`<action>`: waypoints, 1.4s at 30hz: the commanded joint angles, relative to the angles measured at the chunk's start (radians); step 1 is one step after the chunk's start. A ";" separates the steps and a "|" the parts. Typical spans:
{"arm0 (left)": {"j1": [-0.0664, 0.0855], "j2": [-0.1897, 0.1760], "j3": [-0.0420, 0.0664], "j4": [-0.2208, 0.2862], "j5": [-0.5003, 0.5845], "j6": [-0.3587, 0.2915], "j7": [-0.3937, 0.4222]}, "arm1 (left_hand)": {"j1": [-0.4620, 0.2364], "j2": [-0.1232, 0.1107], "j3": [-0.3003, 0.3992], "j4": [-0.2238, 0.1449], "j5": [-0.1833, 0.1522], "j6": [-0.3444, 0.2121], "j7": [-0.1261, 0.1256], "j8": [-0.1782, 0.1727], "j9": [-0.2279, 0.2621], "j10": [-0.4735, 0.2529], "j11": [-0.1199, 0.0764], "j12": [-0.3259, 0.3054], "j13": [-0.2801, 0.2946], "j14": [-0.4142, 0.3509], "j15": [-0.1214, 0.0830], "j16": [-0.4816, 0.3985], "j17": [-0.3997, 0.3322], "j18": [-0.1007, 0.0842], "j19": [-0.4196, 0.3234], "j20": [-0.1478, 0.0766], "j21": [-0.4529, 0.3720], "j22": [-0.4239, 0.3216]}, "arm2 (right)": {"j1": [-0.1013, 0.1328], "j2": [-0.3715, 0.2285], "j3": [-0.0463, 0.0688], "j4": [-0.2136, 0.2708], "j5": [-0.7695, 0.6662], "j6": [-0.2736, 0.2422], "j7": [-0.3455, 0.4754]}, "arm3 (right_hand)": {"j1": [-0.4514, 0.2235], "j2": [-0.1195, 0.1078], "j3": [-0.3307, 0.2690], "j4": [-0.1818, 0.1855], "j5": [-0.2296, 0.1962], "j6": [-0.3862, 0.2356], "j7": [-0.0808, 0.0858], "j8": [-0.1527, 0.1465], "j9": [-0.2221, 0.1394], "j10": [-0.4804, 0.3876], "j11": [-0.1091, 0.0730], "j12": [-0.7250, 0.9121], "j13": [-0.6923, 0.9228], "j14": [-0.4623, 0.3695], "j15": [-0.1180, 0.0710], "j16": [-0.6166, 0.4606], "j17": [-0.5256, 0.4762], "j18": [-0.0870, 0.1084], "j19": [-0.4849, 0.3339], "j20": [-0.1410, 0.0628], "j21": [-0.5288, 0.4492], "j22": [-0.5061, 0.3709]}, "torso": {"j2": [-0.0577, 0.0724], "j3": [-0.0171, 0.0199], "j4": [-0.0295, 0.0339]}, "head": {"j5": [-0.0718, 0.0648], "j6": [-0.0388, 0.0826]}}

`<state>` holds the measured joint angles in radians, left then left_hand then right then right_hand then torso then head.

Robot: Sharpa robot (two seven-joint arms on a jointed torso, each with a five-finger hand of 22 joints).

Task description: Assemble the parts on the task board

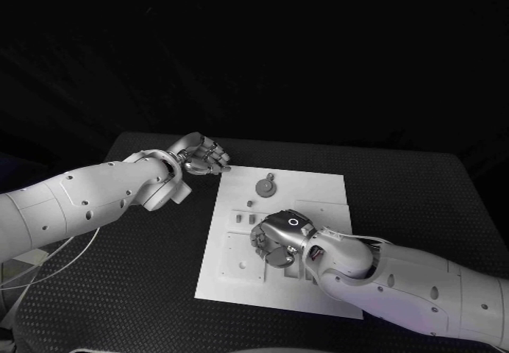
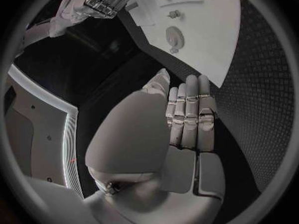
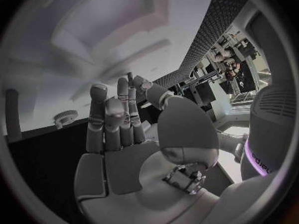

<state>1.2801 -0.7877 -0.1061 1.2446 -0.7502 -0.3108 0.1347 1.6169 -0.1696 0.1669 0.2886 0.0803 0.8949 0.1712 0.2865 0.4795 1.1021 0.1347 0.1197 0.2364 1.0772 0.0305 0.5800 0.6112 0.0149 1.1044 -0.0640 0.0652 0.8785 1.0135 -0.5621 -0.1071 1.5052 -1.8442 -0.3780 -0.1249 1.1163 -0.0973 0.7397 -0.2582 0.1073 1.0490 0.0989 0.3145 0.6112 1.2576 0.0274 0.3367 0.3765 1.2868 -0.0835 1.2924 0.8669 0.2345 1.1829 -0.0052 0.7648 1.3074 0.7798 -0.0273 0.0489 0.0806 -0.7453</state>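
- Right hand hovers over the task board's middle, fingers curled; whether it grips a part is unclear.
- Left hand, empty with fingers together, sits off the board's far left corner.
- Round grey part lies on the board beyond the right hand, its tab pointing away.

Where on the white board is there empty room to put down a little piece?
The task board looks bare along its far right part, right of the round gear part, and along its near edge. It is crowded mid-board, where the right hand hangs over the slots. The left hand sits off the far left corner.
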 commanded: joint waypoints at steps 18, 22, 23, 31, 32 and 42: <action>0.001 -0.003 0.000 0.020 0.002 0.007 0.003 | -0.003 0.012 -0.006 0.001 0.004 -0.006 0.000 -0.006 0.001 -0.004 0.001 0.004 -0.002 0.007 0.003 -0.009 0.005 0.011 0.005 -0.001 0.004 -0.002 | -0.003 0.023 0.000 -0.023 0.020 0.070 0.002 | -0.021 -0.008 -0.004 0.001 0.006 -0.023 0.015 -0.015 -0.001 -0.014 0.004 -0.029 -0.005 -0.008 0.005 -0.012 0.002 0.027 -0.008 0.000 -0.007 0.019 | 0.001 -0.0010 0.0000 | -0.002 -0.004; 0.001 -0.004 0.000 0.020 0.002 0.006 0.003 | -0.004 0.012 -0.007 0.001 0.004 -0.006 0.000 -0.006 0.001 -0.004 0.001 0.004 -0.002 0.007 0.003 -0.009 0.006 0.011 0.005 -0.001 0.004 -0.002 | -0.003 0.020 0.000 -0.023 0.029 0.066 0.003 | -0.026 -0.023 -0.007 0.006 0.006 -0.036 0.020 -0.024 -0.004 -0.028 0.011 -0.039 -0.007 -0.012 0.011 -0.012 0.004 0.027 -0.012 0.003 -0.009 0.020 | 0.000 -0.0003 -0.0002 | 0.000 -0.006; 0.001 -0.005 0.000 0.019 0.002 0.006 0.003 | -0.004 0.012 -0.007 0.001 0.004 -0.006 0.000 -0.006 0.001 -0.004 0.001 0.004 -0.002 0.007 0.003 -0.009 0.006 0.011 0.005 -0.001 0.004 -0.002 | -0.003 0.019 0.000 -0.022 0.029 0.064 0.003 | -0.028 -0.030 -0.008 0.009 0.006 -0.044 0.024 -0.030 -0.006 -0.036 0.015 -0.044 -0.008 -0.013 0.015 -0.012 0.005 0.027 -0.013 0.003 -0.009 0.020 | 0.000 -0.0002 -0.0004 | 0.000 -0.005; 0.001 -0.007 0.000 0.017 0.002 0.008 0.002 | -0.004 0.012 -0.007 0.000 0.004 -0.006 0.000 -0.006 0.001 -0.005 0.001 0.004 -0.003 0.007 0.003 -0.010 0.007 0.011 0.005 -0.001 0.004 -0.003 | -0.003 0.017 0.000 -0.017 0.041 0.023 -0.002 | -0.037 -0.081 -0.017 0.032 0.006 -0.099 0.049 -0.061 -0.018 -0.081 0.034 -0.070 -0.015 -0.014 0.033 -0.009 0.010 0.027 -0.011 0.003 -0.007 0.020 | 0.000 0.0006 -0.0010 | -0.001 -0.003; 0.001 -0.007 0.000 0.017 0.002 0.008 0.002 | -0.004 0.011 -0.007 0.000 0.004 -0.006 0.000 -0.006 0.001 -0.005 0.001 0.004 -0.003 0.007 0.003 -0.010 0.007 0.011 0.005 -0.001 0.004 -0.003 | -0.003 0.017 0.000 -0.016 0.045 0.016 -0.005 | -0.037 -0.089 -0.018 0.035 0.006 -0.106 0.051 -0.064 -0.018 -0.088 0.036 -0.074 -0.016 -0.014 0.036 -0.009 0.010 0.027 -0.011 0.003 -0.007 0.020 | 0.000 0.0008 -0.0011 | -0.001 -0.003; 0.001 -0.009 0.000 0.016 0.002 0.005 0.002 | -0.002 0.012 -0.006 0.000 0.004 -0.008 0.000 -0.008 0.000 -0.005 0.001 0.005 -0.003 0.008 0.003 -0.013 0.011 0.012 0.005 -0.001 0.004 -0.003 | -0.003 0.000 0.000 0.001 0.060 -0.009 -0.001 | -0.039 -0.165 -0.032 0.076 0.004 -0.176 0.083 -0.096 -0.031 -0.157 0.065 -0.108 -0.028 -0.032 0.063 -0.011 0.012 0.027 -0.025 0.010 -0.014 0.020 | 0.000 0.0004 -0.0001 | -0.002 -0.003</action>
<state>1.2802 -0.7968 -0.1062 1.2599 -0.7505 -0.3100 0.1319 1.6129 -0.1656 0.1669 0.2886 0.0803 0.8949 0.1712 0.2817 0.4795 1.1021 0.1347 0.1197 0.2337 1.0806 0.0342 0.5723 0.6207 0.0149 1.1044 -0.0640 0.0652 0.8767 1.0112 -0.5577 -0.1072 1.5007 -1.7932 -0.3699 -0.1256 1.0771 -0.2528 0.7056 -0.1865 0.1162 0.9124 0.1493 0.2235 0.5813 1.1076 0.0929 0.2341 0.3497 1.2569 -0.0262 1.2837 0.8781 0.2306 1.1658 0.0040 0.7563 1.3074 0.7798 -0.0267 0.0480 0.0787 -0.7483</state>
